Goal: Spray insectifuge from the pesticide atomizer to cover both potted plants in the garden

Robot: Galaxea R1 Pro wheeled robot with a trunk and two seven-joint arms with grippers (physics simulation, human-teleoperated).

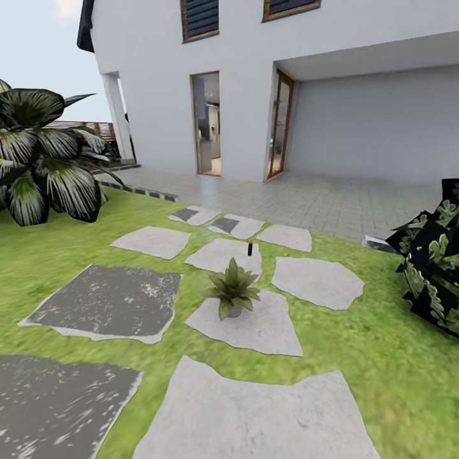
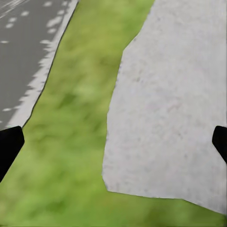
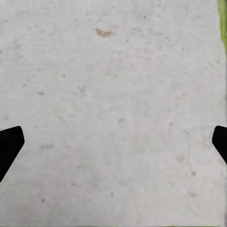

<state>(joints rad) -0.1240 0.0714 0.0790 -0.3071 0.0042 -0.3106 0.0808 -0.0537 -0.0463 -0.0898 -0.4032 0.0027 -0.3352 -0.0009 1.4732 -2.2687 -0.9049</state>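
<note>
A small potted plant (image 1: pixel 233 292), a rosette of pointed green leaves in a grey pot, stands on a pale stepping stone (image 1: pixel 268 328) in the middle of the lawn. Just beyond it, on the stone behind, stands the pesticide atomizer (image 1: pixel 250 248), a tiny dark upright bottle with a red top. My left gripper (image 2: pixel 113 144) is open above grass and the edge of a pale stone; its dark fingertips (image 2: pixel 8 146) show at both sides. My right gripper (image 3: pixel 113 144) is open over bare grey stone, with nothing between its fingers.
A big dark leafy bush (image 1: pixel 44 153) stands at the left, another dark bush (image 1: pixel 437 255) at the right. Dark and pale stepping stones (image 1: pixel 111 299) cross the lawn. Behind lies a grey paved patio (image 1: pixel 331 197) and a white house with an open doorway (image 1: pixel 207 124).
</note>
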